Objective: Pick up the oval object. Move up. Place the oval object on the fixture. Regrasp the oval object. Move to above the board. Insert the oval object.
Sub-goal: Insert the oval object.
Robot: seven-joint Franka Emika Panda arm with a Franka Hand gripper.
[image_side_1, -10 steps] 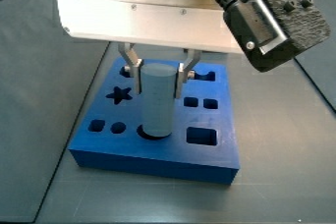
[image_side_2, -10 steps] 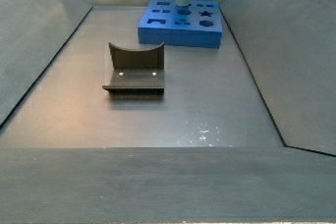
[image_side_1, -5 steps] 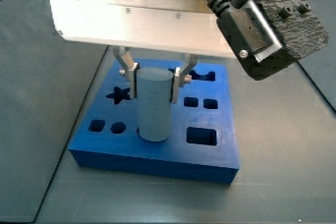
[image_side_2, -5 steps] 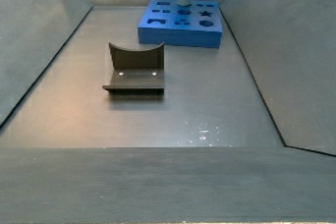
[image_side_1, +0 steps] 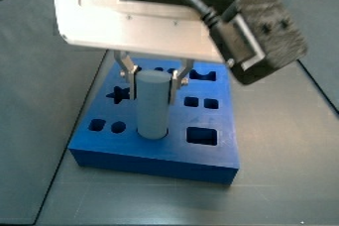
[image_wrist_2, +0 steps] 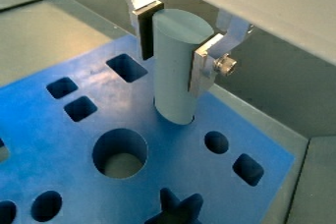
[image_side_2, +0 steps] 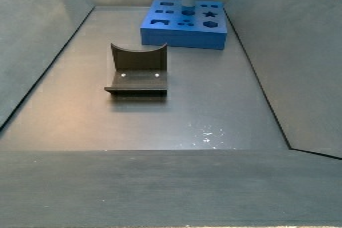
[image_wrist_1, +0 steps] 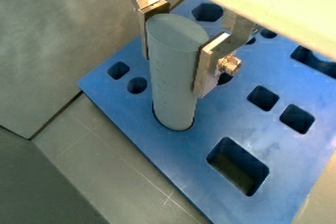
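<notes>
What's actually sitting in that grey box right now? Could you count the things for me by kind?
Blue board with shaped holes: 1
Pale oval object, standing upright in a hole of the board between the gripper's fingers: 1
Dark fixture on the floor, apart from the board: 1
Gripper, over the board around the oval object: 1
Total: 4

The oval object [image_wrist_1: 175, 71], standing upright in a hole of the board [image_wrist_1: 144, 122], looks like smooth, matt pale grey plastic. The board is matt bright blue plastic. Above it, the gripper [image_wrist_1: 182, 33] clasps the peg's top; its fingers [image_wrist_1: 214, 59] are flat brushed silver metal. Beside the board, the fixture [image_side_2: 136, 69] looks matt dark charcoal.
</notes>
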